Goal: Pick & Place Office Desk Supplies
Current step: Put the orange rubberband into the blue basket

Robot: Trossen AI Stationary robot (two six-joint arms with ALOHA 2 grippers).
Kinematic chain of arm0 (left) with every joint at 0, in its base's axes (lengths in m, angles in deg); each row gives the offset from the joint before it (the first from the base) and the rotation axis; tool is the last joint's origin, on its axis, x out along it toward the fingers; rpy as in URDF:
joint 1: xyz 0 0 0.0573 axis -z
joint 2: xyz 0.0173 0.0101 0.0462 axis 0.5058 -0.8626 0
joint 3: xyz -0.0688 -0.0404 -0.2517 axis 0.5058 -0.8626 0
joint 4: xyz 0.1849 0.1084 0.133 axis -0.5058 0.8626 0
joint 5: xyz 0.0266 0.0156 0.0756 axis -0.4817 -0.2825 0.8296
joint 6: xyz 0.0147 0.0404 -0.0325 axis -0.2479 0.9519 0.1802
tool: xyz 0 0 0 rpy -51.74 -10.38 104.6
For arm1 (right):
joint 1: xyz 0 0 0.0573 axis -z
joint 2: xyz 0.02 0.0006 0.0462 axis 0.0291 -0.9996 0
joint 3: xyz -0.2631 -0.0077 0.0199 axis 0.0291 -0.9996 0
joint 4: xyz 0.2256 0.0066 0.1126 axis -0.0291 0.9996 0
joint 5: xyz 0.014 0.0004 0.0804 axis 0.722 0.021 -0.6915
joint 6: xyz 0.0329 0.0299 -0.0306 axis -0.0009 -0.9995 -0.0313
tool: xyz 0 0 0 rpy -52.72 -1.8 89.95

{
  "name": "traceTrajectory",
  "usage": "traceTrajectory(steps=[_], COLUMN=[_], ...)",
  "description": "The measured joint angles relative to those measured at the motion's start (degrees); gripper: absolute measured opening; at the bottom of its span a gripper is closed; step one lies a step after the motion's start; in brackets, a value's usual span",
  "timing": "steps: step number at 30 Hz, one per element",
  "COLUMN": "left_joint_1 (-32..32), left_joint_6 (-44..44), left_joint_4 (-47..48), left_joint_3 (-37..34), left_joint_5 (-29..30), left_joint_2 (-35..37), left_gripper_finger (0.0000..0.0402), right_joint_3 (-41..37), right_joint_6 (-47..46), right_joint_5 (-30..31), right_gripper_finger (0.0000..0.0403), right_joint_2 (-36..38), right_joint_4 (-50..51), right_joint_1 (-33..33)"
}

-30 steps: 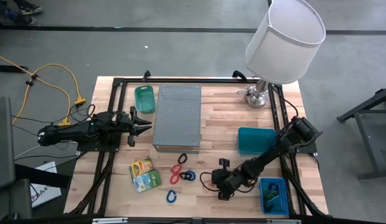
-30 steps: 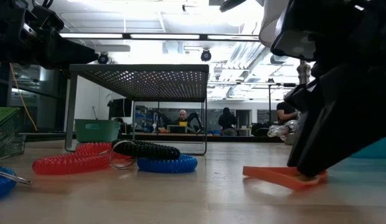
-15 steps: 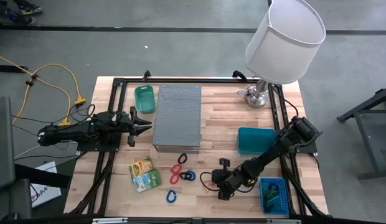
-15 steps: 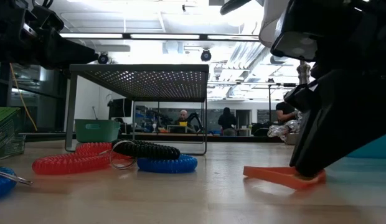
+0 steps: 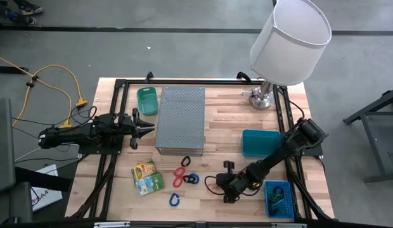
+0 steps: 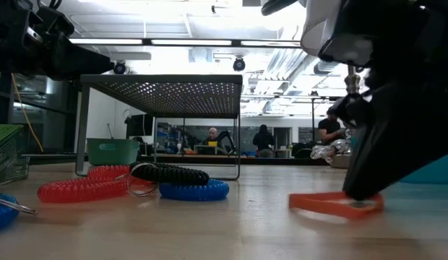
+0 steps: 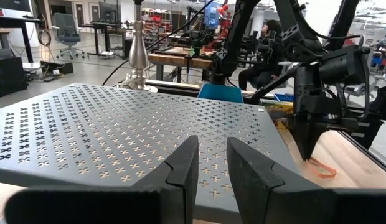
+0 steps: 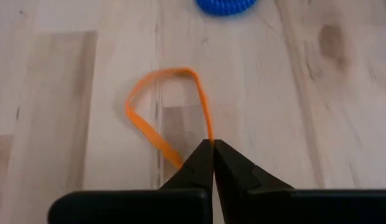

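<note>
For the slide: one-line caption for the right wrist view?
Right pincer shut on an orange rubber band lying on the wooden table.

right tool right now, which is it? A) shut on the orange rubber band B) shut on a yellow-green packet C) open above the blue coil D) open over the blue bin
A: in the right wrist view the right tool has its fingertips pressed together on the orange rubber band, which lies on the wooden table.

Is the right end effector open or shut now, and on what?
Shut. Its two fingers meet at the tips of the right end effector, pinching one end of the orange rubber band, which lies on the wooden table.
</note>
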Motion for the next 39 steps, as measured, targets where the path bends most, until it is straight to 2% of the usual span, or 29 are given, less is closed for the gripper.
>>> traceTrajectory(steps=[12, 19, 26, 39], left_joint_1=[-0.02, 0.0, -0.01, -0.01], left_joint_6=[0.0, 0.0, -0.01, 0.0], left_joint_4=[0.0, -0.02, 0.0, 0.0], left_joint_3=[0.0, 0.0, 0.0, 0.0], left_joint_5=[0.0, 0.0, -0.01, 0.0], left_joint_2=[0.0, 0.0, 0.0, 0.0], left_gripper_finger=[0.0079, 0.0079, 0.0079, 0.0079], right_joint_3=[0.13, 0.19, 0.18, 0.11], right_joint_6=[8.26, 7.75, -3.97, -32.39], right_joint_5=[2.2, 2.24, 3.8, 4.82], right_gripper_finger=[0.0002, 0.0002, 0.0002, 0.0002], right_joint_2=[12.65, 16.93, 22.87, 28.74], right_joint_4=[2.29, 6.4, 17.23, 37.05], right_joint_1=[0.11, -1.22, -6.04, -21.85])
